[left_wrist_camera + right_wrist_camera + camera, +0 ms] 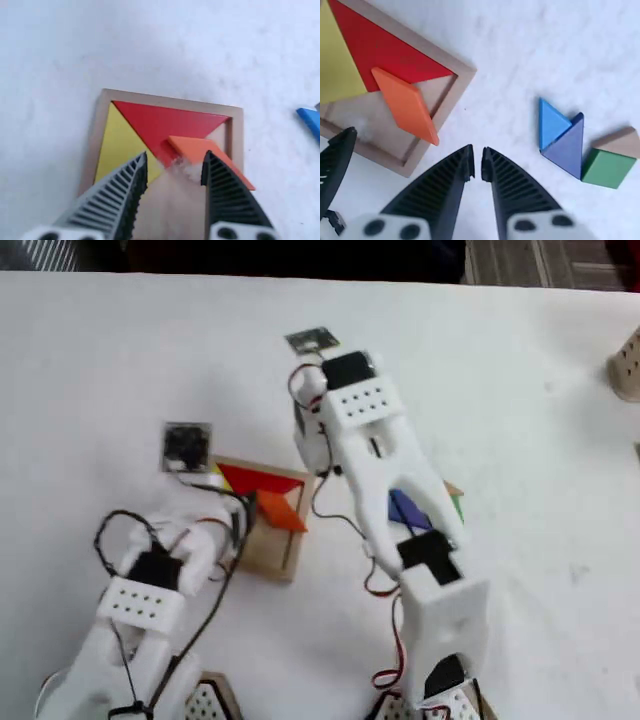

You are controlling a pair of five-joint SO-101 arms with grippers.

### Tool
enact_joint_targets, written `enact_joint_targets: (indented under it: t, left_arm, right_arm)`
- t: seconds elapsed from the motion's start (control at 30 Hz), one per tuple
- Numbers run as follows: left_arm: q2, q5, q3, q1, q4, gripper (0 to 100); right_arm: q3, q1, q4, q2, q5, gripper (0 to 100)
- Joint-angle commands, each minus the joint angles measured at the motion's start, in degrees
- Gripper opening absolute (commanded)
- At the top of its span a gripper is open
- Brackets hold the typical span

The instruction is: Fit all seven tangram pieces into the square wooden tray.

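The square wooden tray (170, 97) holds a red triangle (165, 122) and a yellow triangle (120, 145). An orange parallelogram (210, 155) lies tilted, one end over the tray's rim. My left gripper (175, 160) hangs open over the tray's bare floor, beside the orange piece. My right gripper (477, 152) is shut on nothing, above the table just outside the tray (455, 95). Away from the tray lie a blue triangle (550, 125), a purple triangle (570, 150), a green square (607, 167) and a tan piece (622, 142). In the high view the right arm covers part of these pieces (410, 508).
Two square camera boards sit on the ends of my arms. A tan perforated object (625, 365) stands at the right edge. Red and black cables (345, 520) trail between the arms.
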Motion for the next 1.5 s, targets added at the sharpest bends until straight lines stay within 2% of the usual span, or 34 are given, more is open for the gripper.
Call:
enact_joint_targets:
  t: [0.0,0.1,0.23,0.4,0.57,0.77,0.87,1.03,1.17,1.4,1.47]
  left_arm:
    - [-1.36,1.93,-0.35,4.70,-2.02,11]
    - [-1.36,1.85,-0.35,8.57,-2.02,3]
    - [-1.27,2.11,-0.18,11.91,-2.73,2]
    - [1.19,10.37,-0.62,12.18,-6.68,2]
    - [15.34,12.75,-6.59,15.78,-11.08,2]
    - [37.32,15.03,-18.46,17.27,-11.34,2]
    - [43.91,15.12,-22.42,17.19,-10.02,2]
    - [41.89,14.95,-22.68,17.63,-5.01,2]
    - [37.23,14.68,-17.93,17.45,-4.75,2]
    - [20.79,7.74,-8.09,16.66,-4.22,2]
    - [14.46,5.89,-6.42,14.29,-2.46,2]
  right_arm:
    - [9.14,4.00,-5.23,-9.10,0.97,1.9]
    - [19.43,6.46,-11.03,-13.93,0.88,1.9]
    - [30.86,8.48,-19.30,-17.98,0.79,1.9]
    - [36.84,8.04,-24.31,-20.18,0.79,2.0]
    - [36.84,8.31,-24.40,-20.26,0.79,2.0]
    - [37.19,8.48,-25.27,-20.00,0.79,2.0]
    - [37.19,8.48,-25.27,-20.00,0.79,2.0]
    - [37.19,8.48,-25.80,-19.82,0.79,2.0]
    - [37.19,8.57,-26.07,-19.82,0.79,2.1]
    - [37.19,8.57,-26.07,-19.74,0.79,2.2]
    - [37.19,8.57,-26.07,-19.74,0.88,2.2]
